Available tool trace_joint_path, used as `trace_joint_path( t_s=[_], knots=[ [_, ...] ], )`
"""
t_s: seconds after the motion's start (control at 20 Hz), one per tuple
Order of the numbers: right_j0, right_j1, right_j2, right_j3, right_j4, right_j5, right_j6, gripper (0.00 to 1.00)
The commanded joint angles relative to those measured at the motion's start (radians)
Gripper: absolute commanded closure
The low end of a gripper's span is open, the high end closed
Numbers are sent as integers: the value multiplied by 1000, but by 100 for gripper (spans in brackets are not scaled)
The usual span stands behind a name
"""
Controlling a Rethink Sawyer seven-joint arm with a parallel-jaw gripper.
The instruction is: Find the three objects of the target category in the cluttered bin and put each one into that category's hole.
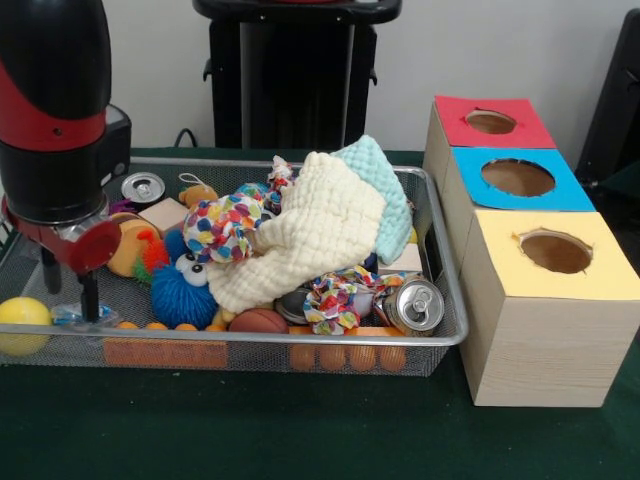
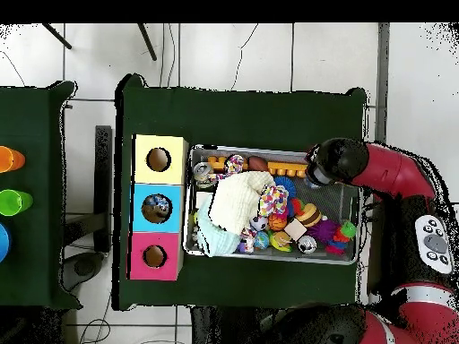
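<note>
The wire-mesh bin (image 1: pixel 300 165) holds a heap of toys and cloths. My gripper (image 1: pixel 68 298) is down in its left end, with its black fingers (image 1: pixel 90 297) apart. One small see-through bottle (image 1: pixel 72 316) with a blue label lies on the mesh at the fingertips, beside a yellow ball (image 1: pixel 22 322). I cannot tell whether the fingers touch it. No other bottles show in the bin. The blue-surround hole (image 1: pixel 518 177) is the middle one on the wooden box. In the overhead view, the arm (image 2: pixel 333 163) covers the gripper, and something glinting shows inside the blue hole (image 2: pixel 157 208).
A cream cloth (image 1: pixel 310 235) and a pale blue cloth (image 1: pixel 385 190) cover the bin's middle. Two aluminium cans (image 1: pixel 415 305) (image 1: pixel 143 188), a blue spiky ball (image 1: pixel 185 290) and a small basketball (image 1: pixel 258 320) lie around them. Red (image 1: pixel 490 122) and yellow (image 1: pixel 556 252) holes flank the blue one.
</note>
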Motion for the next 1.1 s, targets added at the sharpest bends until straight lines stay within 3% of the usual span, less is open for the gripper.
trace_joint_path(
  t_s=[0.05, 1.1],
  knots=[
    [-32, -59, 58, 214, -3, -95, -45, 0],
    [-5, 92, 15, 183, -49, -294, 24, 0]
  ],
)
